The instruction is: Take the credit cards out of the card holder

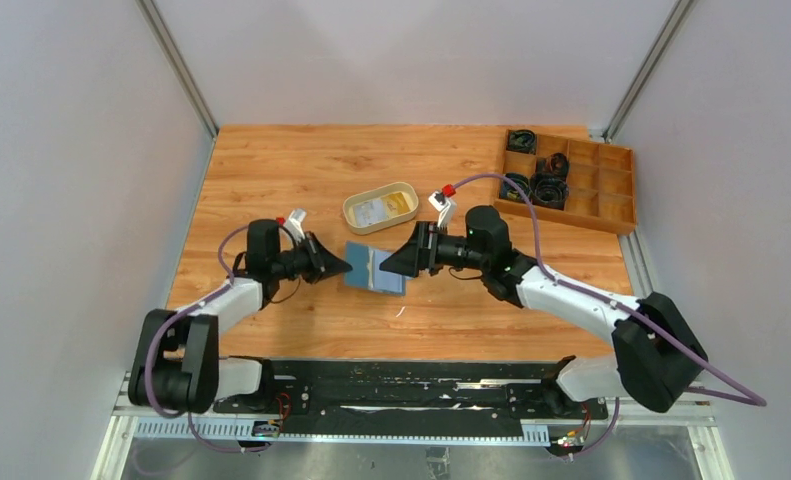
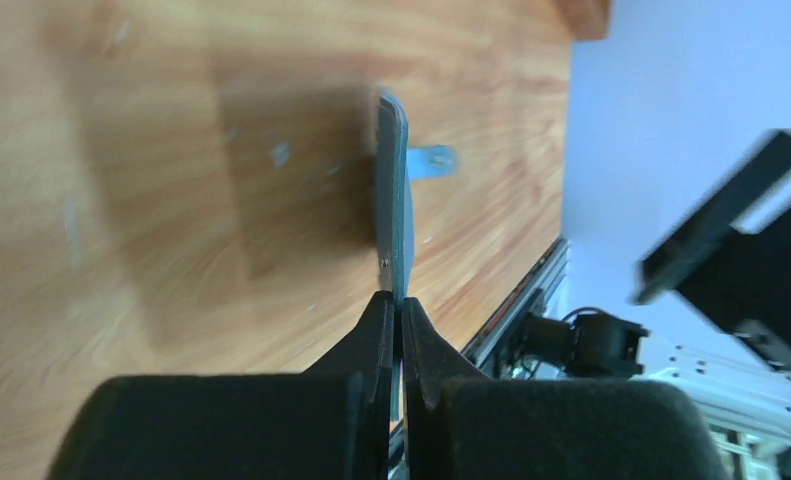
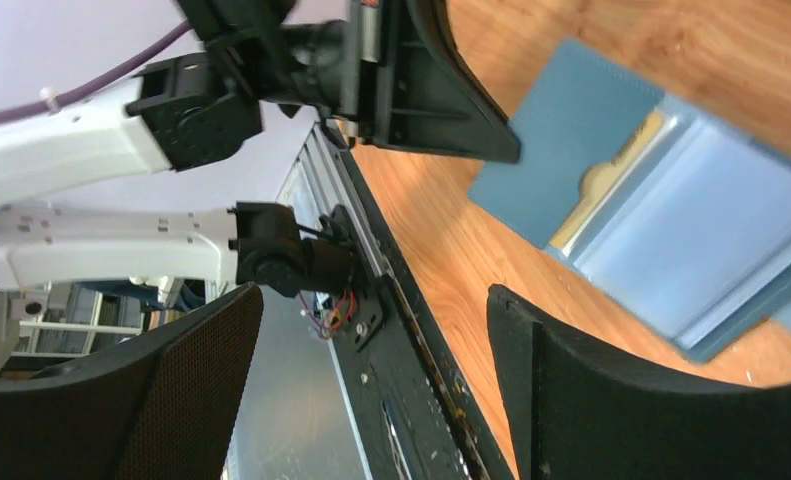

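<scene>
Pinching card holder (image 2: pixel 395 200) edge: left end effector (image 2: pixel 396 305); right end effector (image 3: pixel 376 295) wide, empty; yellow card (image 3: pixel 611 170) print blurred.

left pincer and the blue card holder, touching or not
Touching. The left wrist view shows the left pincer clamped on the near edge of the card holder, pressing both faces.

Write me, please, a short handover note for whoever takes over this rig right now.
Grippers: the left gripper is shut on the left edge of the card holder, which is open mid-table. The right gripper is open and empty, pointing at the holder's right side.
Done: at least one card lies in the cream tray.
Left: a yellow card sits in a holder pocket. Pulling it out with the right fingers looks like the next step, then check the other pockets.
</scene>
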